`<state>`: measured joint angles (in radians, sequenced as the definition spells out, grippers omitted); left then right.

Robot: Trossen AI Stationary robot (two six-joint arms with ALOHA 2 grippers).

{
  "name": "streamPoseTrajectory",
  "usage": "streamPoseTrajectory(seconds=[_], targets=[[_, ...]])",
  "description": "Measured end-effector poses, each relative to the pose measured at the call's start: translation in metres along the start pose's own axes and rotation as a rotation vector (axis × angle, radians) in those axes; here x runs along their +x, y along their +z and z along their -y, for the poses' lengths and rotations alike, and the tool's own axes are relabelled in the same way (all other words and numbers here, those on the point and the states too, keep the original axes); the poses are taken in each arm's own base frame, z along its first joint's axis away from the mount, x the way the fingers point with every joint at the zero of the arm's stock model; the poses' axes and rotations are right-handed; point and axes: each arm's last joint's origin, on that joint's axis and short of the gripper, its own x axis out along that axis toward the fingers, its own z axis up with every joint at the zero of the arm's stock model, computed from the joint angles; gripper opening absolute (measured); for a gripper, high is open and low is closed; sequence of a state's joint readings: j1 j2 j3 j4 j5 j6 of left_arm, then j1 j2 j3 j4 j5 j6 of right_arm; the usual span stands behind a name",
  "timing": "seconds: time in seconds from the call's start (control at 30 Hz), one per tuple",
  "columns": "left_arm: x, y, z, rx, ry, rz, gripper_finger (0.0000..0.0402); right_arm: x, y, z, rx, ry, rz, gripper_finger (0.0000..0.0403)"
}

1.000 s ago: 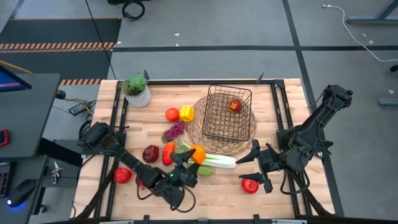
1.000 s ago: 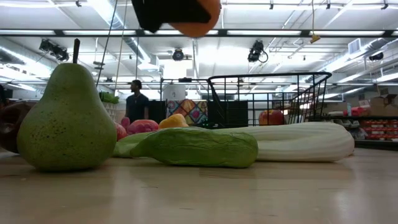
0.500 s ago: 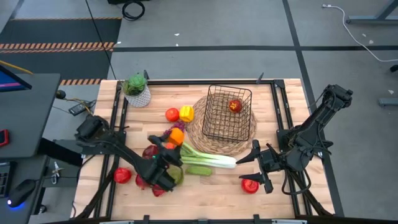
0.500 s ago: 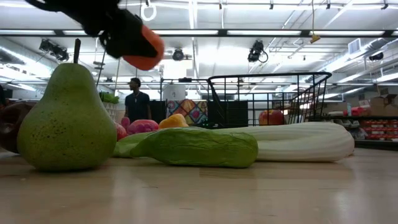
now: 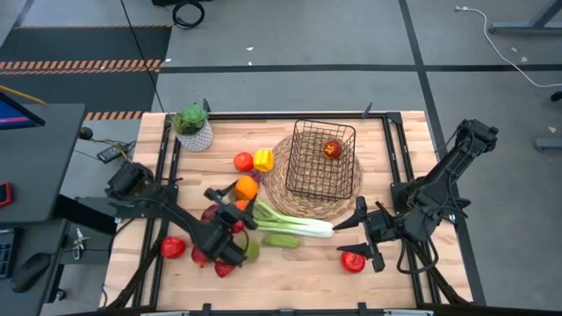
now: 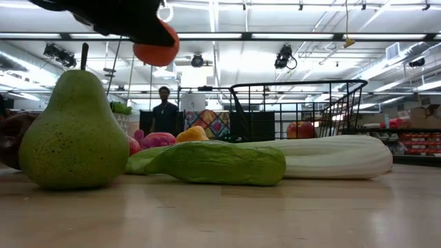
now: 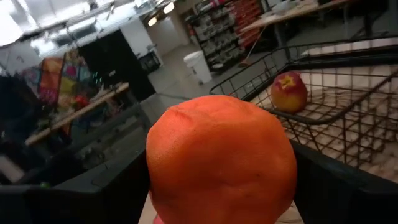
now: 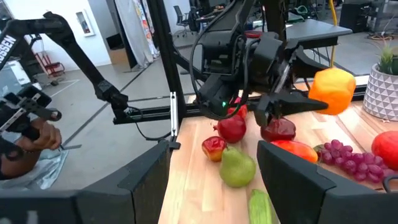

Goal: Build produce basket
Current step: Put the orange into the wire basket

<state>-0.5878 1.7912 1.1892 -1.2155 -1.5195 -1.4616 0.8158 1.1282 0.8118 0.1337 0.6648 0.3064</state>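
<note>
Potted plant (image 5: 191, 125) at table (image 5: 399, 281) corner; woven mat (image 5: 279, 187) mid-table.

Bright ceiling strip lights (image 6: 289, 36) glare overhead; the close orange (image 7: 221, 162) looks soft.

a: what do the arms look like?
b: both dark, near black, built of chunky jointed links, with thin black cables looped alongside.
a: any markings?
b: a small green light glows on the left arm's wrist housing. the left hand (image 8: 292, 102) and right hand (image 5: 358, 241) each end in two dark, tapered fingers.
</note>
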Motion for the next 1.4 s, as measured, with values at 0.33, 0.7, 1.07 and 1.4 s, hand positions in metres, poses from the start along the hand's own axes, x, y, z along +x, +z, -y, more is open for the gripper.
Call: streamPoseTrajectory(seconds=[0.33,0.7,1.07,1.4], targets=[[0.03,0.018,0.047,0.131,-0.195,-0.204,0.0328,0.003,0.001,0.004,-0.001,-0.019,0.003,0.0247],[0.003,0.062,0.07,0.199,-0.631,0.006,0.0328,0.002,0.0,0.004,-0.002,-0.015,-0.004,0.0247],[-0.009,0.101,0.036,0.158,-0.716,0.112,0.0328,0.002,0.0,0.004,0.002,-0.015,-0.005,0.0247],[0.077,0.102,0.024,0.024,-0.854,0.018,0.0328,0.002,0.0,0.004,-0.004,-0.015,-0.005,0.0247]])
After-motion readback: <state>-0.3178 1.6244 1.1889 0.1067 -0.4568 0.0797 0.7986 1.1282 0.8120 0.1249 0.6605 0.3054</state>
